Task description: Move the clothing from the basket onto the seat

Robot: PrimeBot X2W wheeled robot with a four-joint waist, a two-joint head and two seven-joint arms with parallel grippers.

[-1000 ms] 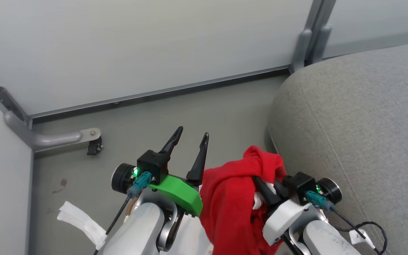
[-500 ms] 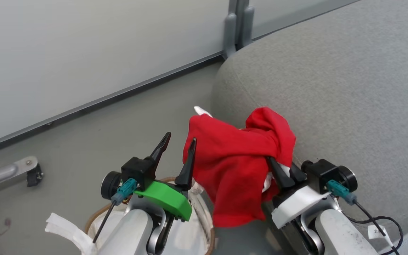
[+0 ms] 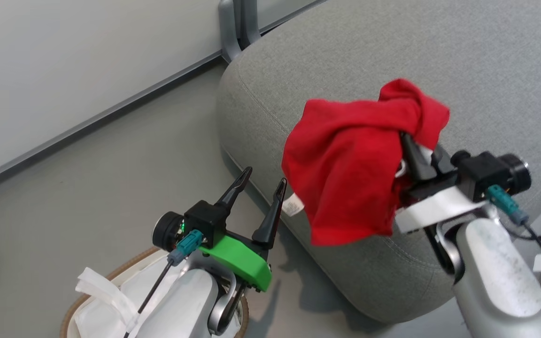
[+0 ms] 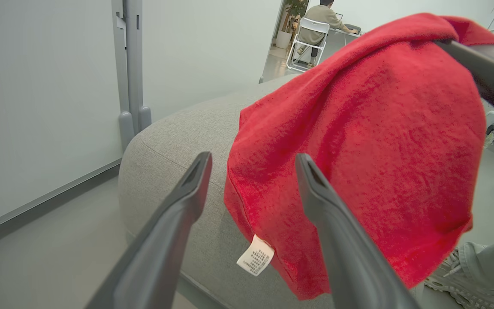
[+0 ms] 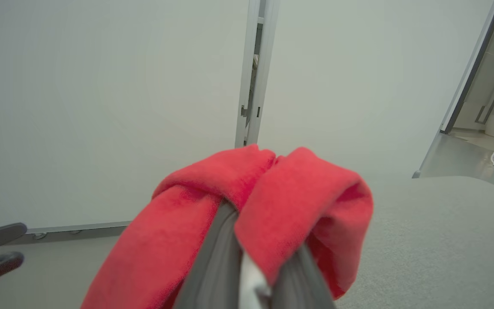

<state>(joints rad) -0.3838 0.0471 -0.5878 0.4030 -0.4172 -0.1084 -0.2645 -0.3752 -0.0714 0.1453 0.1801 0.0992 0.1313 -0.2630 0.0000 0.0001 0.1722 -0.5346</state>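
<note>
Holding clothing (image 3: 345, 164) above seat (image 3: 345, 56) for release: right gripper (image 3: 416, 150) clamped on it; left gripper (image 3: 266, 176) spread wide, empty, by the seat's edge.

The right gripper (image 3: 424, 157) has its fingertips buried in the clothing (image 3: 345, 164) at mid-right of the head view. The basket (image 3: 111, 276), lower left, is cut by the bottom edge and partly masked by the left forearm (image 3: 181, 305). The seat (image 3: 336, 51) runs past the top and right edges.
</note>
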